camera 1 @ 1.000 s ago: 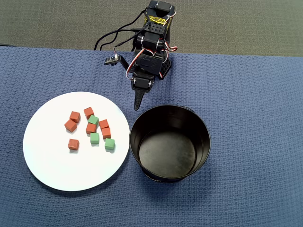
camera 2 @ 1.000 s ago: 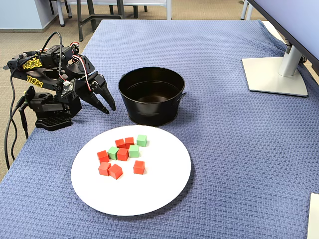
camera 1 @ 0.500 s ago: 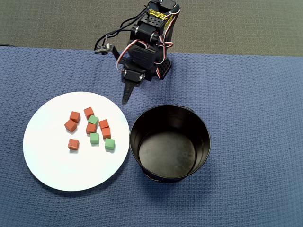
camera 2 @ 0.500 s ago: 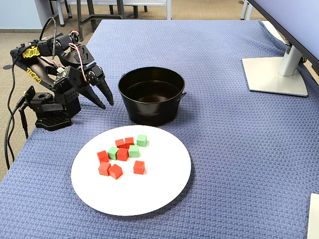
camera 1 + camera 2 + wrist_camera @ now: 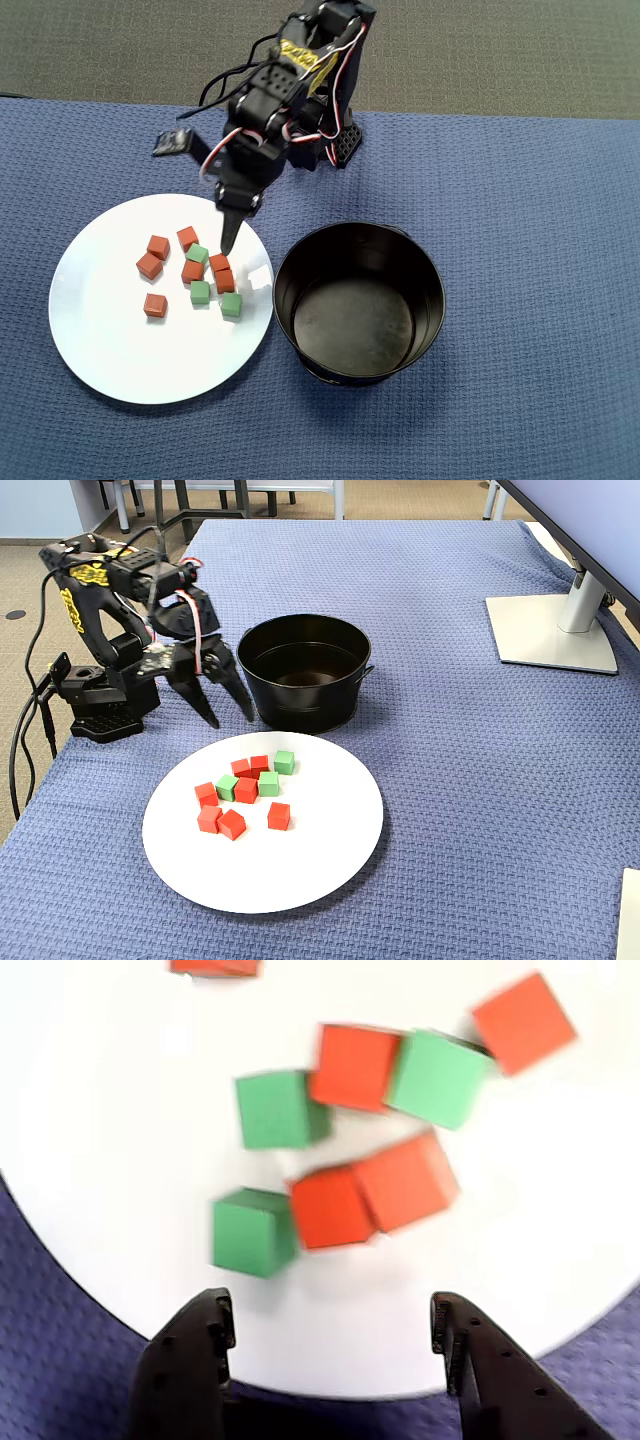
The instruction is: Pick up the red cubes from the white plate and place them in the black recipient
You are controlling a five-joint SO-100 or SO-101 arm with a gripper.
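I see six small matte red cubes (image 5: 189, 271) clustered with green cubes (image 5: 199, 292) on the flat round white plate (image 5: 120, 350) — glossy black round recipient (image 5: 358, 372) beside it, empty. Gripper (image 5: 327, 1322) spread apart, empty, over the plate's edge.

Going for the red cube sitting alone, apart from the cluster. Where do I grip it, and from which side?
Grip the lone red cube by two opposite side faces, coming straight down. The white plate is bare all around it, so the open gripper should straddle it without nudging the green cubes; square the jaws to its faces.
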